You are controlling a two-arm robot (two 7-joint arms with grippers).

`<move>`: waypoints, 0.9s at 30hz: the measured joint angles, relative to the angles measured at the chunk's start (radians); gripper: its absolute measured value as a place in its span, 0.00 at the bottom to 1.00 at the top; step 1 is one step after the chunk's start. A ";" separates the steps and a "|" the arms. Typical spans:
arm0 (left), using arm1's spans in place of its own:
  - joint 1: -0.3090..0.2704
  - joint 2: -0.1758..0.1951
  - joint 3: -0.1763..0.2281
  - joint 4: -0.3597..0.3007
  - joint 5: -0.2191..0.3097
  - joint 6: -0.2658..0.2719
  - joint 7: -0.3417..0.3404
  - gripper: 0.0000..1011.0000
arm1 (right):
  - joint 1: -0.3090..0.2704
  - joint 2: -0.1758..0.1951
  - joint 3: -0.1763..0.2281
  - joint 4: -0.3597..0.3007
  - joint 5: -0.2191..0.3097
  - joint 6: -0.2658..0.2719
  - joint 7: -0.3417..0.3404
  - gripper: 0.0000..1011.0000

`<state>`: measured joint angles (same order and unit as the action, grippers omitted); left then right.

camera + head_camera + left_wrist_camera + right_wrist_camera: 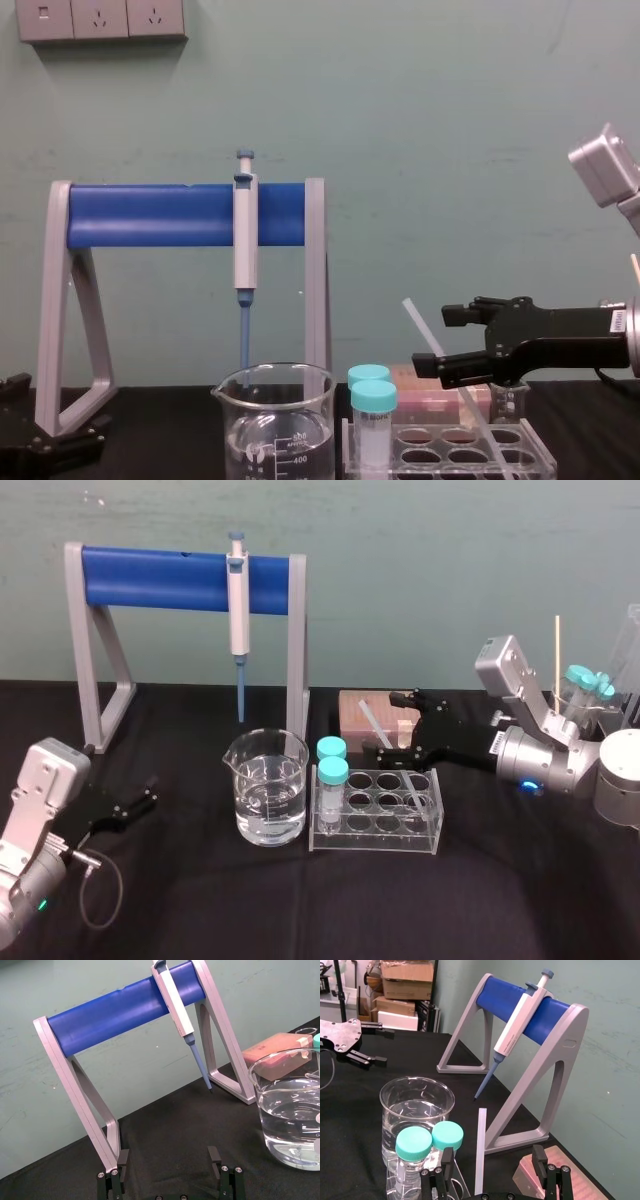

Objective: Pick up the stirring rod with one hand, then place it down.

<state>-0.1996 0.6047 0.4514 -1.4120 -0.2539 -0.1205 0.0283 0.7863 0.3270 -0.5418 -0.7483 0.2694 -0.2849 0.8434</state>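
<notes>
The black table [200, 910] lies under the right gripper [436, 342], which hangs above it and reaches in from the robot's right side. Past its fingertips, farther to the left and toward the back wall, stands the grey stand [85, 660] with the blue bar. The beaker [266, 785] with water is also to the left of this gripper, lower than it and nearer to the robot. Directly below the fingers is the clear rack [375, 842], and the pink box [350, 715] sits just behind the gripper, lower than the fingers. The pipette [238, 600] hangs upright on the blue bar, well apart from the gripper, with its blue tip above the table behind the beaker. Two tubes [332, 780] with teal caps stand in the end of the rack that is next to the beaker, a little beyond the fingertips.

The stirring rod [480, 1140] leans tilted in the rack. Its lower end is in one of the rack holes, and its upper end rises above the rack and passes between the two fingers of the right gripper. The fingers are spread apart, one on each side of the rod. In the right wrist view there is a gap on both sides, so they are not pinching it.

The left gripper [168, 1155] is low over the table at the robot's left, far from the rod, with its fingers also spread and holding nothing.
</notes>
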 joint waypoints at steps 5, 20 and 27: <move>0.000 0.000 0.000 0.000 0.000 0.000 0.000 0.99 | 0.020 -0.015 -0.003 0.037 -0.001 -0.014 0.012 0.99; 0.000 0.000 0.000 0.000 0.000 0.000 0.000 0.99 | 0.057 -0.048 -0.004 0.113 -0.014 -0.028 0.024 0.99; 0.000 0.000 0.000 0.000 0.000 0.000 0.000 0.99 | 0.057 -0.047 -0.004 0.111 -0.014 -0.028 0.024 0.99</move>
<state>-0.1995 0.6047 0.4513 -1.4120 -0.2539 -0.1205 0.0283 0.8433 0.2798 -0.5453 -0.6371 0.2556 -0.3129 0.8671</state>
